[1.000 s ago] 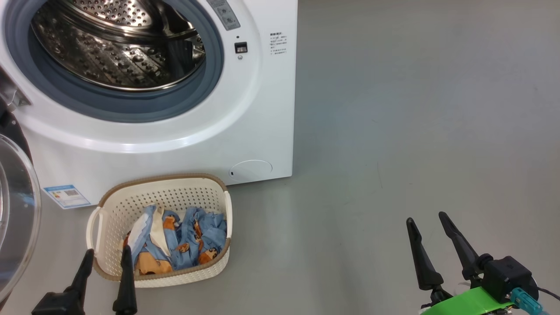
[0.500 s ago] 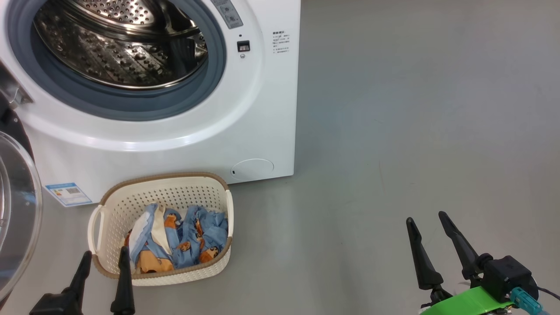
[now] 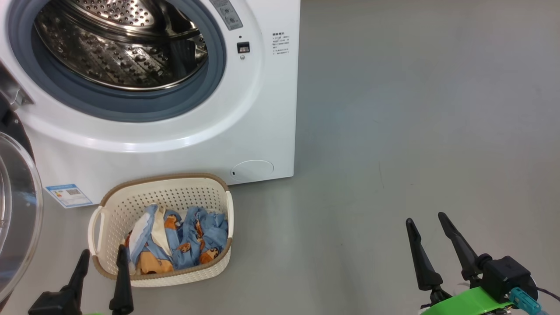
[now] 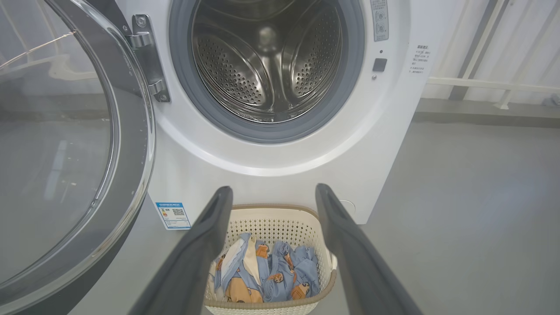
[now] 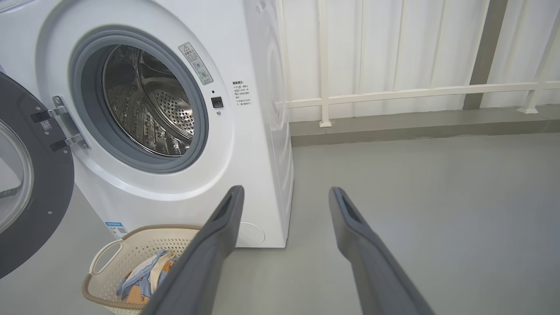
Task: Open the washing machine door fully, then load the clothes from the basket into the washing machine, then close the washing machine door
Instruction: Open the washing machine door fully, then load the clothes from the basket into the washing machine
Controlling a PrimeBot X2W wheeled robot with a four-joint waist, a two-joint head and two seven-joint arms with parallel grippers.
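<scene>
basket point(image 3: 162, 178) on the floor point(image 3: 393, 131) just in front of the washing machine point(image 3: 262, 131), low front, between blue label point(image 3: 68, 195) and round cap point(image 3: 252, 169). clothes point(image 3: 183, 240) piled inside, blue/orange print with a cream piece at the 9 o'clock side. left gripper point(image 3: 102, 250) sits at the basket's 7 o'clock corner in the head view, one fingertip overlapping the near rim; can't tell if it touches. In the left wrist view the basket falls between the two fingers at 12 o'clock. Jaws spread wide, nothing in them. right gripper point(image 3: 425, 218) is well apart at the basket's 3 o'clock, over bare floor, also spread wide and empty. washing machine door point(image 3: 17, 210) swung out on its hinge at the machine's 9 o'clock, glass bowl close to the left gripper's 9 o'clock side, tight there. Drum point(image 3: 118, 48) mouth open at the basket's 12 o'clock. Open floor from 1 to 4 o'clock.
</scene>
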